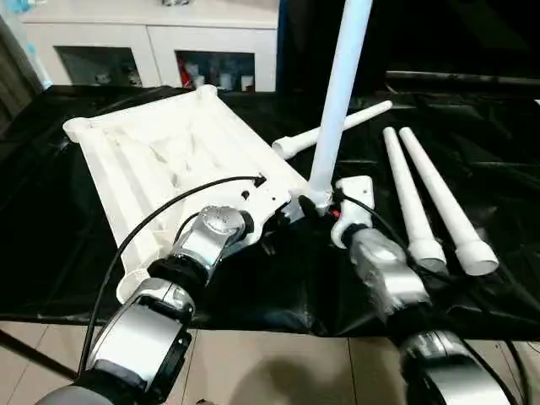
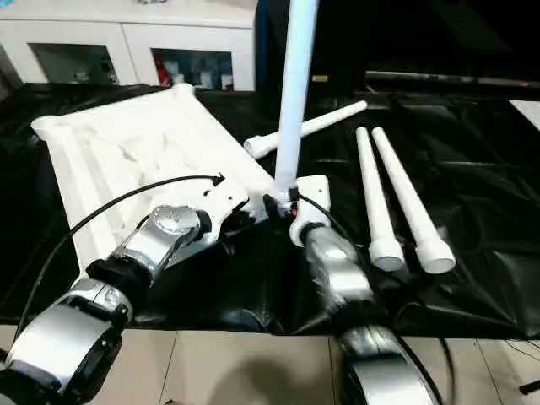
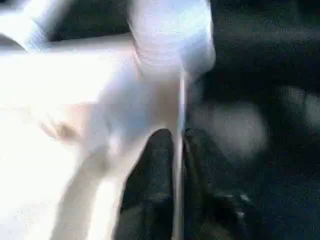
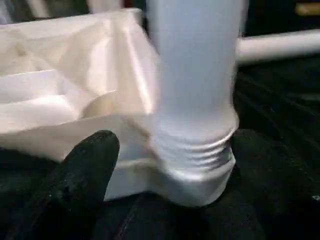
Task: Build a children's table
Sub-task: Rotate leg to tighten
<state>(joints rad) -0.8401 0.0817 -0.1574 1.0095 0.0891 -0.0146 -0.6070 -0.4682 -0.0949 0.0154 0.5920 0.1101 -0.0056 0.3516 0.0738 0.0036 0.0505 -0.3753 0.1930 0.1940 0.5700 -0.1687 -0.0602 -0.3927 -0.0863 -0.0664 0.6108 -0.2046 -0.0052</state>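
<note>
Right wrist view is showing the upright leg (image 4: 195,75) standing in the corner socket (image 4: 192,182) of the tabletop (image 4: 65,100), several turns of thread (image 4: 197,147) still bare above the socket rim, so I am judging the leg only partly screwed down.

Head views: the tabletop (image 1: 160,160) is lying ribbed side up on the black-covered counter (image 1: 472,160), and the upright leg (image 1: 337,101) is rising straight up from its near right corner, long axis vertical.

My right fingers (image 1: 325,209) are sitting at the foot of that leg, spread wide; one black finger (image 4: 82,175) is showing off to one side of the threads, apart from them, gripping nothing. The leg is lying just ahead, between the two fingers' line.

My left fingers (image 1: 295,207) are reaching the same corner from the tabletop side. In the left wrist view they (image 3: 160,165) are standing nearly closed with the thin white edge (image 3: 179,150) of the tabletop between them; whether they are pinching it or just loosening off it I cannot tell.

Three spare legs are lying flat: one (image 1: 337,131) behind the upright leg, a pair (image 1: 430,202) to the right, wide ends toward me.

Right arm is the nearer for twisting; left looks placed to steady the corner.
</note>
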